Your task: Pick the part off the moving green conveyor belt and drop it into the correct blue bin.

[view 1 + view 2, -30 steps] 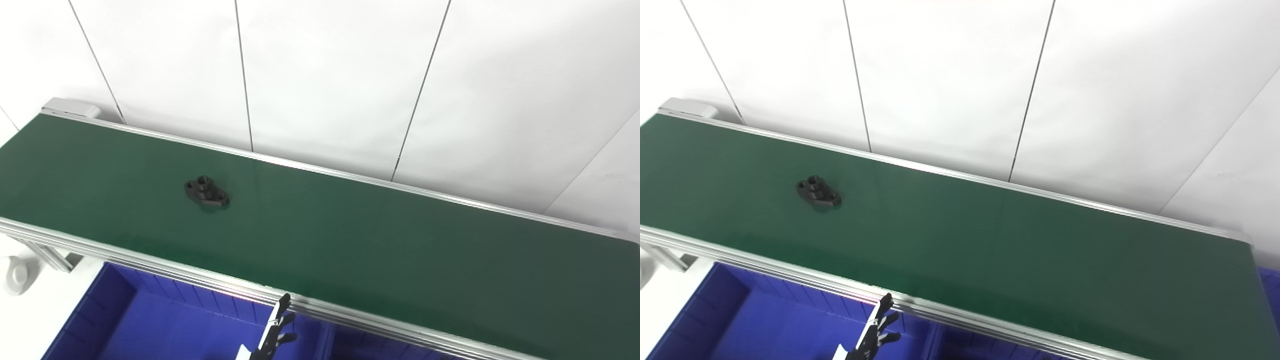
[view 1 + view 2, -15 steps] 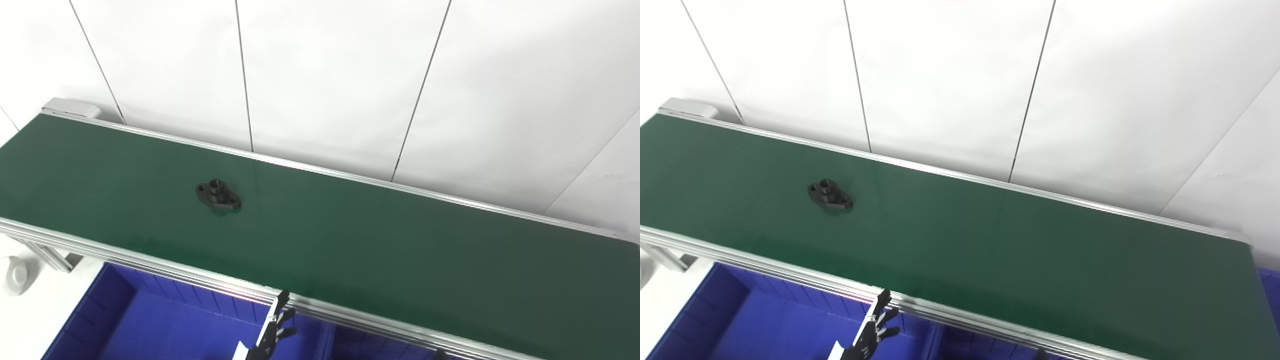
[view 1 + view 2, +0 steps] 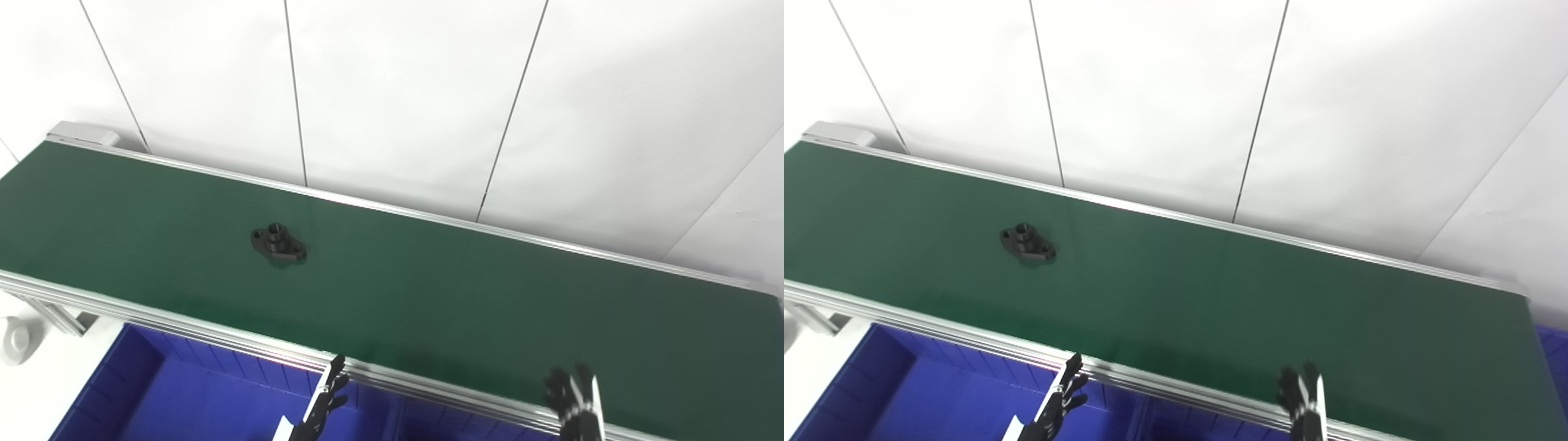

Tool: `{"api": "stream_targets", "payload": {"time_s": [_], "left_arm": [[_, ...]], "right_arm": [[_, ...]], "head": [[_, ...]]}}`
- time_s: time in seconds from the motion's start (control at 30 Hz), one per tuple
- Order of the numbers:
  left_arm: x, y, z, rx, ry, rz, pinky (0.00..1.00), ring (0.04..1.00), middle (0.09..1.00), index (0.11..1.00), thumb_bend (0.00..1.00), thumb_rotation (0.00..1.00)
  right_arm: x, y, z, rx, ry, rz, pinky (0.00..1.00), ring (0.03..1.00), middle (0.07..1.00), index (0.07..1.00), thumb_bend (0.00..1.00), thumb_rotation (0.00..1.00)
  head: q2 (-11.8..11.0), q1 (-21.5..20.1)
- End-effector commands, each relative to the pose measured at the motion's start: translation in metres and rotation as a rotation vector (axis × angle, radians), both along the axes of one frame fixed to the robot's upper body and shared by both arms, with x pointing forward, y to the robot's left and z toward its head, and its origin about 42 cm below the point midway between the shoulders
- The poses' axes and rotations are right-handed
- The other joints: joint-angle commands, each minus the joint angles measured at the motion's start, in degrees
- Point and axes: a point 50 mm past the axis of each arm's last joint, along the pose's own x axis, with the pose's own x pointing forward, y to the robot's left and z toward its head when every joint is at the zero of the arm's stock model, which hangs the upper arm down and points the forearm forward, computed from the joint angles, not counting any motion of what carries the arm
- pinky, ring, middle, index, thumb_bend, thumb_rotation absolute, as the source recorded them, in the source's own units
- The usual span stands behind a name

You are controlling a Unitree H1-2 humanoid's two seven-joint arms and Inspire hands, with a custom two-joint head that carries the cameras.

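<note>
2 blue bins [image 3: 184, 398] sit below the conveyor belt's [image 3: 429, 294] rail.

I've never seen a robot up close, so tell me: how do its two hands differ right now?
The left hand hangs over the blue bin, short of the rail; the right hand reaches past the rail, over the near edge of the green belt. The left hand shows edge-on; the right hand's fingers fan out, pointing up. Both are black and white, empty, and far from the black part.
</note>
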Motion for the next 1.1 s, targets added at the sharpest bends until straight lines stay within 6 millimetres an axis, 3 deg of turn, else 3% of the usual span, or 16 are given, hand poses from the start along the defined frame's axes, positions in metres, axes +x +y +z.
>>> {"api": "stream_targets", "payload": {"time_s": [0.0,0.3,0.57,0.83,1.07], "left_arm": [[-0.001,0.001,0.008,-0.01,-0.051,-0.003,0.88,0.943,1.0,1.0,0.68,0.92],[-0.004,-0.001,0.011,-0.04,-0.04,0.0,0.91,0.957,1.0,1.0,0.72,0.9],[-0.002,-0.003,0.011,-0.045,-0.043,-0.009,0.9,0.949,1.0,1.0,0.72,0.9],[0.001,-0.009,0.012,-0.048,-0.055,-0.012,0.87,0.946,1.0,1.0,0.66,0.88],[0.002,-0.015,0.011,-0.056,-0.059,-0.012,0.85,0.935,1.0,1.0,0.61,0.87]], "right_arm": [[0.016,0.001,0.017,-0.008,-0.079,-0.002,0.87,0.892,0.921,0.984,0.89,0.89],[0.077,0.0,0.039,-0.13,-0.137,0.026,0.89,0.912,0.927,0.989,0.93,0.88],[0.129,0.006,0.056,-0.278,-0.15,0.02,0.84,0.879,0.901,0.963,0.93,0.84],[0.181,0.026,0.077,-0.482,-0.145,0.038,0.8,0.882,0.907,0.961,0.93,0.82],[0.22,0.052,0.093,-0.618,-0.145,0.049,0.79,0.889,0.924,0.942,1.0,0.83]], "head": [[0.04,-0.01],[0.43,-0.47],[-0.08,-0.47],[-0.18,-0.17],[-0.28,0.87]]}}
